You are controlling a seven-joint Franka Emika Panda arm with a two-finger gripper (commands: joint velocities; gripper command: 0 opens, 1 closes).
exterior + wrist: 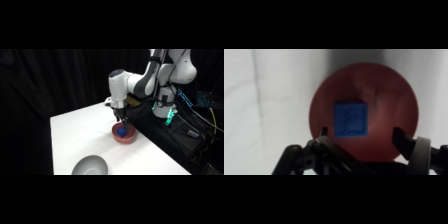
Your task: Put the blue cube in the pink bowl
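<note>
The pink bowl (124, 135) stands near the right edge of the white table (80, 135). In the wrist view the pink bowl (374, 100) fills the middle, and the blue cube (350, 119) lies flat on its floor. The blue cube (122, 132) shows as a small speck inside the bowl in the side view. My gripper (121, 121) hangs just above the bowl. In the wrist view my gripper (361, 134) is open, and its fingertips (400, 136) stand apart on either side of the cube without touching it.
A larger grey bowl (90, 165) sits at the table's front edge. Black equipment and cables (175, 130) lie along the table's right side, next to the arm's base (165, 107).
</note>
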